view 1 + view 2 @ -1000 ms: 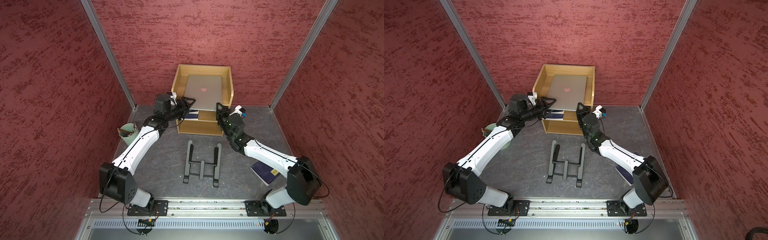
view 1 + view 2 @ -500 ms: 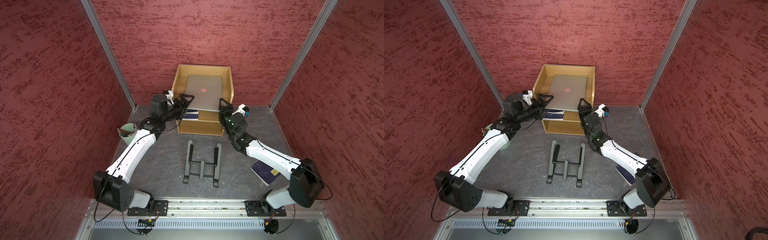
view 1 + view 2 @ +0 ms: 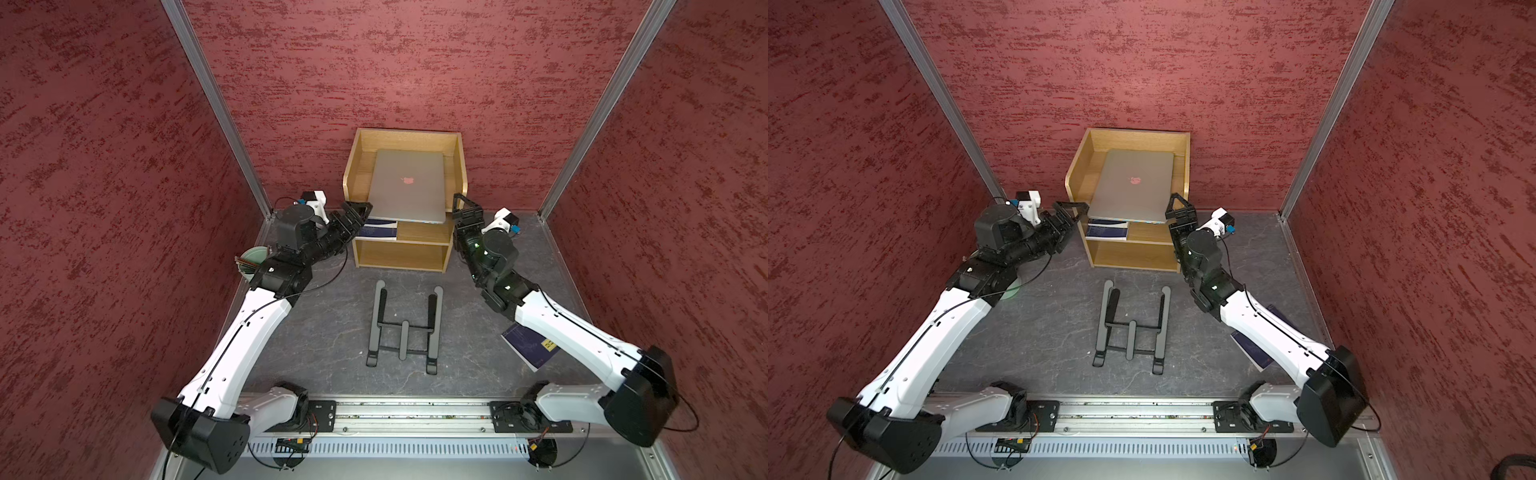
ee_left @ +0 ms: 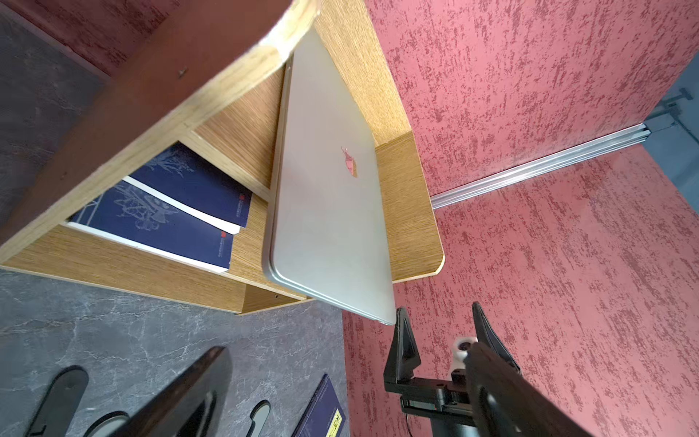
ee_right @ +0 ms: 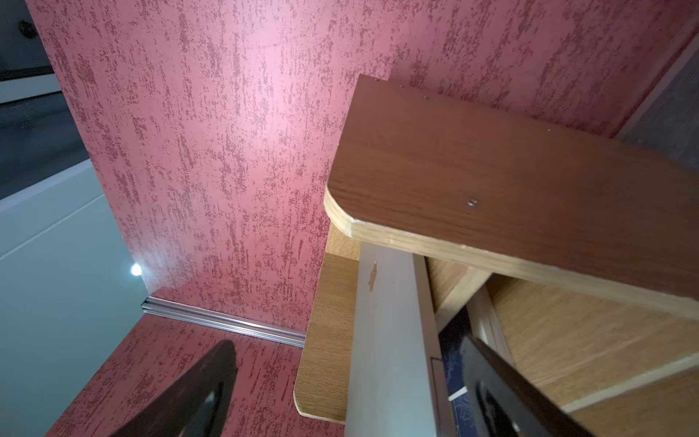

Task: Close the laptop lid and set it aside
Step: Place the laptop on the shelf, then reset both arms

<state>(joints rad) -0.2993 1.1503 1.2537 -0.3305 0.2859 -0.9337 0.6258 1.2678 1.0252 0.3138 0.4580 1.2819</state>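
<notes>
1. Reading both ends as empty: left gripper [image 3: 358,210] and right gripper [image 3: 464,207] have jaws spread wide and grip nothing.
2. Location: laptop [image 3: 409,187] lies flat on top of the wooden shelf unit [image 3: 358,170]. Its front edge overhangs the shelf front, above the dark blue books [image 3: 376,232].
3. Key relation: the laptop sits between the two grippers, one at each front corner. It lies inward from both, rightward of the left one and leftward of the right one.
4. Axis: the front edge runs gripper to gripper. Can't tell from these angles whether that is the long or the short side.
5. Nearer arm: right, marginally. In the left wrist view one of its fingers [image 4: 404,340] sits just beside the front corner; contact can't be told. Its own wrist view shows the laptop's edge between its spread jaws. The left gripper is just off its corner, apart.
6. Look: laptop lid [image 3: 1133,183] is fully down, silver-grey, logo facing up, no gap at the seam.
7. Judgement: close and set-aside look done. Next move is likely a clean retreat outward, without clipping the overhang.
</notes>
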